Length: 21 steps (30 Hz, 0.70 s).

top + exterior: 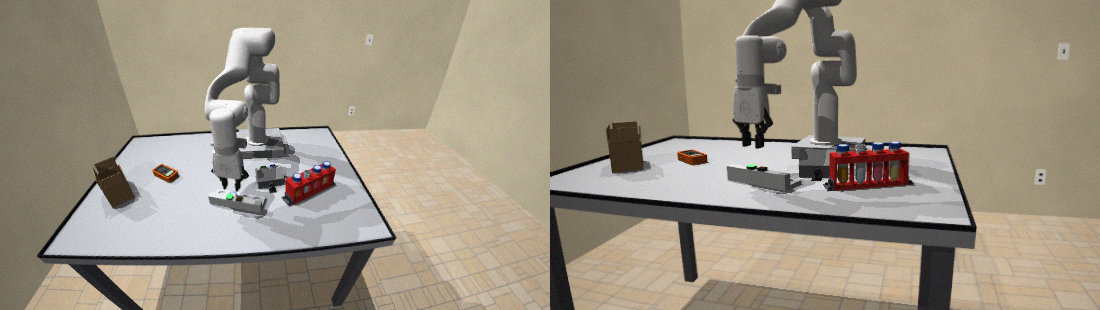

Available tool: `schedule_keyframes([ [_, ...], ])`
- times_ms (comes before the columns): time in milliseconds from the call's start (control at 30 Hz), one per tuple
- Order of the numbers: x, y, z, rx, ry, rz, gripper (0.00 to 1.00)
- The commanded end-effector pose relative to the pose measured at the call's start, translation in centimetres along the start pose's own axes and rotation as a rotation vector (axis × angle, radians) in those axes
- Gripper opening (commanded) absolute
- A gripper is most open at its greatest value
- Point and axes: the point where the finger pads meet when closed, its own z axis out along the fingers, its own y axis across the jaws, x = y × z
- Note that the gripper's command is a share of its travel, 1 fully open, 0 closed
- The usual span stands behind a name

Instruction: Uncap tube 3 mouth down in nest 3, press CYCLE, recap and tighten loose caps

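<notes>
The grey, black-edged table [900,215] carries a brown cardboard box [625,146], an orange device [692,157], a grey cap tray [762,177], a red tube rack [870,169], the arm's base plate [281,134], and what appears to be a grey key housing [266,176].

Decapping station [870,155]: you see a red rack upright on the bench, four tubes in a row.
Caps: blue caps on three tubes; the second from the left in the exterior view looks grey.
Cap tray [762,177]: a long grey block lying near the rack, its green lamp [751,166] lit.
</notes>
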Motion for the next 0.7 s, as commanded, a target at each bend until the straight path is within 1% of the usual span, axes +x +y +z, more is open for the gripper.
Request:
schedule_keyframes([
  [0, 1.4, -0.8, -1.4, -0.011, -0.008, -0.001, 0.46],
  [133, 4.0, -2.2, -3.0, -0.011, -0.008, -0.001, 0.46],
  [233, 5.4, -3.0, -3.9, -0.011, -0.008, -0.001, 0.46],
  [633, 5.5, -3.0, -4.0, -0.011, -0.008, -0.001, 0.46],
  [667, 5.5, -3.0, -3.5, -0.011, -0.008, -0.001, 0.46],
])
